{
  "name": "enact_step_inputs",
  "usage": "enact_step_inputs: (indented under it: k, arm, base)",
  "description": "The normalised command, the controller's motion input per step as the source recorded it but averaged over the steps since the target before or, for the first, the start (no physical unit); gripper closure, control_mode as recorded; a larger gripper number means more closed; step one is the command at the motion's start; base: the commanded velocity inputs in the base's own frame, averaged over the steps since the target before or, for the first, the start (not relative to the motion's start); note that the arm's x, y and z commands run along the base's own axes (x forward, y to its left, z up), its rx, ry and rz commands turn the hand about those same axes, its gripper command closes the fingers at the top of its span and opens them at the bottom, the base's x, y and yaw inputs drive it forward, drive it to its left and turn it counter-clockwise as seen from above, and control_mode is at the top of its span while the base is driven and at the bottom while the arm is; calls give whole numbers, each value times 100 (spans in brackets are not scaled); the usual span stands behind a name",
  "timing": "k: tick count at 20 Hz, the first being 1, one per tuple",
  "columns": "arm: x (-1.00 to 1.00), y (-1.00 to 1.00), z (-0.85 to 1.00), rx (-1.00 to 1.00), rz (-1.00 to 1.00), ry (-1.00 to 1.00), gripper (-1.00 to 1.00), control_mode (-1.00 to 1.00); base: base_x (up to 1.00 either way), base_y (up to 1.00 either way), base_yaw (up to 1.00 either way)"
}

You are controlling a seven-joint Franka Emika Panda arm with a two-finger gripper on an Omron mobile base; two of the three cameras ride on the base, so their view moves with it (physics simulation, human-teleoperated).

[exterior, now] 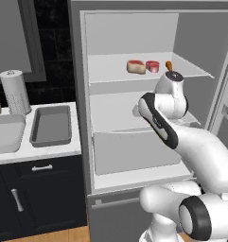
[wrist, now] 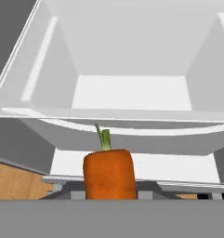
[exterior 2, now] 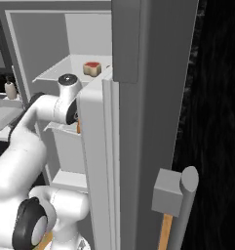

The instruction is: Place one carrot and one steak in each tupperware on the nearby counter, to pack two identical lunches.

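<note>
Kitchen, rendered: open fridge (exterior: 134, 38) with white shelves, beside a white counter (exterior: 39, 151) over navy cabinets.

Item 1, carrot (wrist: 109, 174). Location: held close before the hand camera, leafy end pointing away, inside the fridge front above the lower shelves. In the right base view a sliver of orange shows at the wrist beside the door edge. Look: short, stubby, saturated orange with faint mottling, flat shoulder, small green stalk. Handling, judged: light, stiff, not fragile; rounded skin could roll or slip between flat fingers, so a hold across the thick body near its middle suits best, not the stalk.

Item 2, gripper (wrist: 109, 197). State: clenched narrow around the carrot's body, fingertips showing on either side of it.

Item 3, second carrot (exterior: 169, 65). Location: upper shelf, right of the meat, largely behind the arm.

Item 4, steaks (exterior: 136, 66), two. Location: upper shelf, side by side, just apart. Look: tan-edged slabs, red tops; the right one redder. Handling, judged: heavier than carrot, softer, flat; best taken across the short width from above.

Item 5, tupperware (exterior: 51, 125), darker grey tray, on the counter nearest the fridge; nothing in it. Lighter tray (exterior: 6, 132) lies just left, its contents unclear.

Item 6, paper roll (exterior: 14, 92), upright behind the trays.
</note>
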Motion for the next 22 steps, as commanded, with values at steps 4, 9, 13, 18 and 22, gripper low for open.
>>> enact_step_inputs:
  k: [4, 9, 13, 18, 22]
  arm:
    - [-74, 0, 68, 0, -1, 0, 100, -100]
    - [-55, 6, 21, 0, 0, 0, 100, -100]
    - [0, 0, 0, 0, 0, 0, 100, 100]
    - [0, 0, 0, 0, 0, 0, 100, 100]
    - [0, 0, 0, 0, 0, 0, 100, 100]
  base:
    - [0, 0, 0]
    - [0, 0, 0]
    - [-97, 52, 3]
    - [-94, 100, 0]
    - [-54, 100, 0]
